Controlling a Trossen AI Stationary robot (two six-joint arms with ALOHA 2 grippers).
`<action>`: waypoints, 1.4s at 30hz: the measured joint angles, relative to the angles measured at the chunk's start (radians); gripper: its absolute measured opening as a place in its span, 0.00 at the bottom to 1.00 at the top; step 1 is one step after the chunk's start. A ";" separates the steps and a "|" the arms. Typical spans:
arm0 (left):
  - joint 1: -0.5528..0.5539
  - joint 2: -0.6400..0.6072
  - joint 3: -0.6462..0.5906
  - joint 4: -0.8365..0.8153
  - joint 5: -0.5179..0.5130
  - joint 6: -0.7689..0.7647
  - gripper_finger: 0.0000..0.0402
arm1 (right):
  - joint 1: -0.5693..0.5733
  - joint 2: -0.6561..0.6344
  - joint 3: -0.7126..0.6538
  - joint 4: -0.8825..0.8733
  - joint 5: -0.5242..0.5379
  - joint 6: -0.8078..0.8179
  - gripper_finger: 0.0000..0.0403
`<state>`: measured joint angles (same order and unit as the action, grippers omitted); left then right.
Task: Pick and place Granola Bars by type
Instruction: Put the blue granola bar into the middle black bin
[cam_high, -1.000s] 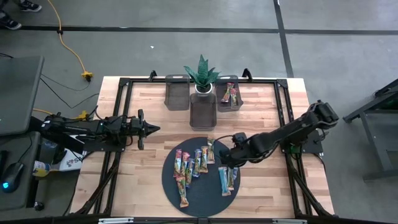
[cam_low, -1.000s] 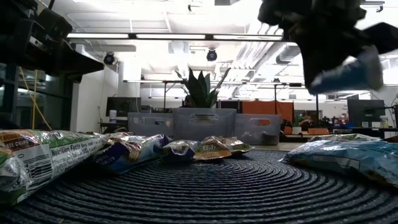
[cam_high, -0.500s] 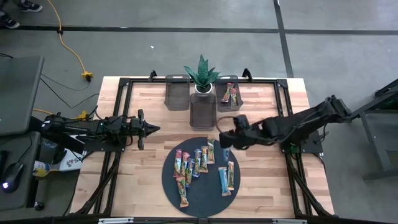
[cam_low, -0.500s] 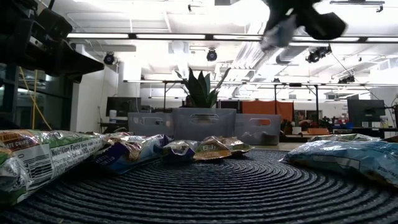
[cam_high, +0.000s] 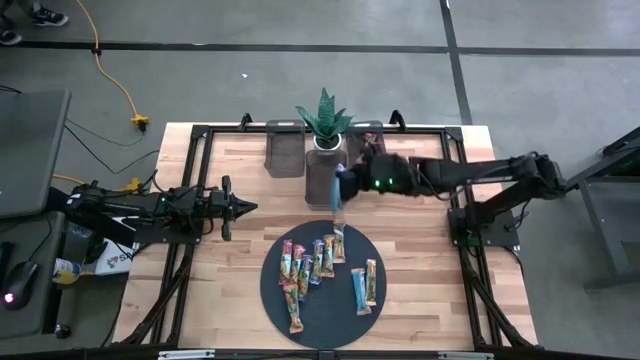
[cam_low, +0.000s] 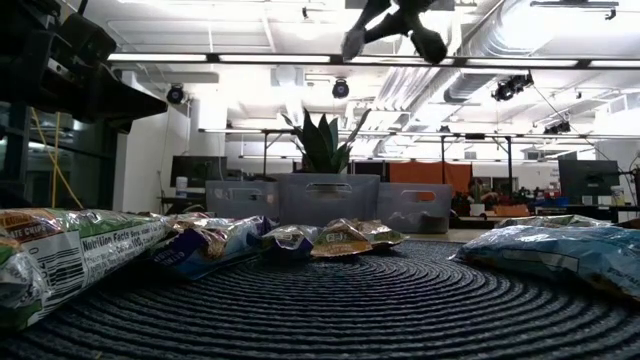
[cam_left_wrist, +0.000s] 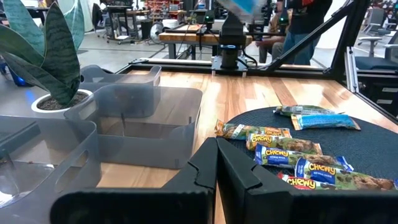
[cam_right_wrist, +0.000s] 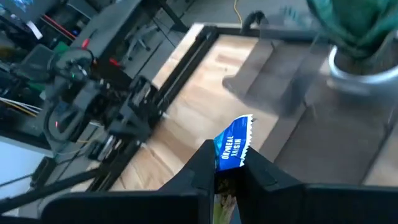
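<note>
Right claw (cam_right_wrist: 226, 167) is clamped on a blue granola bar (cam_right_wrist: 234, 144), raised over the middle bin (cam_high: 322, 180).

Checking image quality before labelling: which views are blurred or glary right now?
Right wrist view: background bins and plant smeared by motion, held blue bar readable. Low view: ceiling lights blow out, right gripper silhouetted. High view: even, sharp. Left wrist view: near bin slightly soft.

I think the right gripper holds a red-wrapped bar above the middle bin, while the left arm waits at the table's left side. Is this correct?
Not quite: the bar in the right gripper has a blue wrapper, as the right wrist view shows. It is above the middle bin, and the left gripper waits at the table's left side.
</note>
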<state>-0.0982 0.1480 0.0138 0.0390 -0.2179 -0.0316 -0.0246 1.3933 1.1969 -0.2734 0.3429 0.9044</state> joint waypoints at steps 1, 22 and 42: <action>0.000 0.000 0.000 0.000 0.000 0.000 0.00 | -0.023 0.001 0.000 0.015 -0.017 -0.018 0.07; 0.000 0.000 0.000 0.000 0.000 0.000 0.00 | -0.271 0.215 0.000 0.234 -0.360 -0.119 0.06; 0.000 0.000 0.000 0.000 0.000 0.000 0.00 | -0.312 0.376 0.000 0.098 -0.344 -0.090 0.07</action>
<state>-0.0982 0.1482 0.0136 0.0391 -0.2177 -0.0315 -0.3363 1.7695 1.1965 -0.1753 -0.0013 0.8140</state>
